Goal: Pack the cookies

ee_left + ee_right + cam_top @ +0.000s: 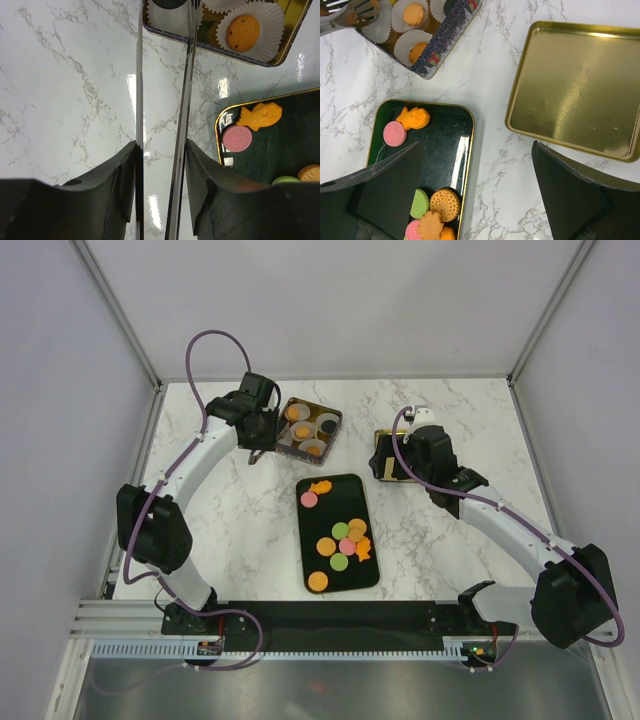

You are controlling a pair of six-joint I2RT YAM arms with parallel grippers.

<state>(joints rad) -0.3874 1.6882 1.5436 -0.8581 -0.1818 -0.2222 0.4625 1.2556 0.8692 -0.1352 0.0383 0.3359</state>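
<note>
Cookies (348,545) lie on a tray (340,505) right of the left pincer's (161,147) tongs (181,125)

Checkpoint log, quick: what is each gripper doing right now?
Left gripper: opening around the metal tongs.
Right gripper: open, holding nothing.
</note>
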